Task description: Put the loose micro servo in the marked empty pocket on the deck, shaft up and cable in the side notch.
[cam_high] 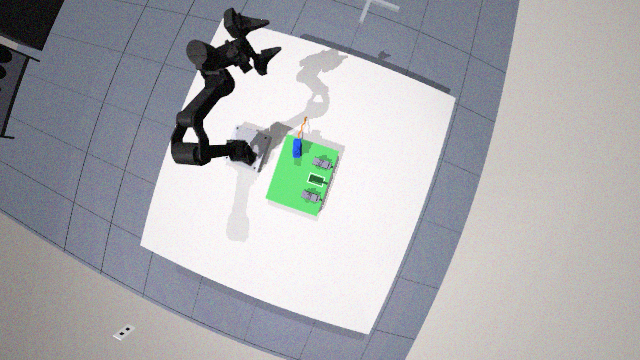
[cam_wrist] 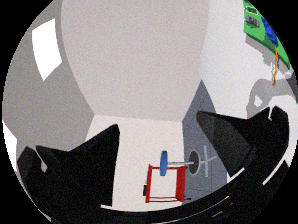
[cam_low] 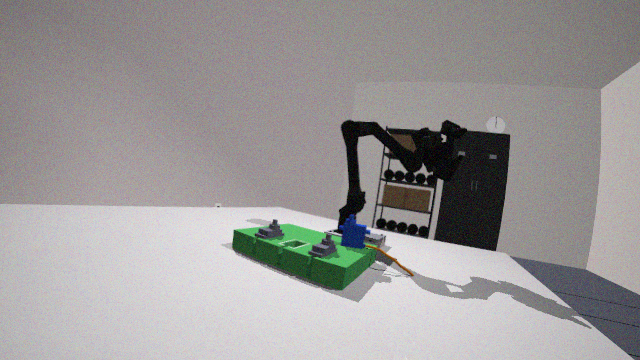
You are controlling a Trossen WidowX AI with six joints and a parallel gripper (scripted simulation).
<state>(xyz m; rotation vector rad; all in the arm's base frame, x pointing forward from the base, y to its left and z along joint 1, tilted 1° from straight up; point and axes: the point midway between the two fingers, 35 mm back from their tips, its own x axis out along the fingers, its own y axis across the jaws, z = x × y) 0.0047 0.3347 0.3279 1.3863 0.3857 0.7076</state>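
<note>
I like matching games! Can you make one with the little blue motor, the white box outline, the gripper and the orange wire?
Things:
1. blue servo
2. marked pocket
3. gripper
4. orange cable

Where or how:
A. up in the air, open, holding nothing
B. standing on a corner of the green deck
C. trailing off the deck edge onto the white table
D. between the two grey servos, with nothing in it

Pairs: 1-B, 2-D, 3-A, 4-C

Bright even light; soft arm shadow on table (cam_high: 350,260); grainy; wrist fisheye.
</note>
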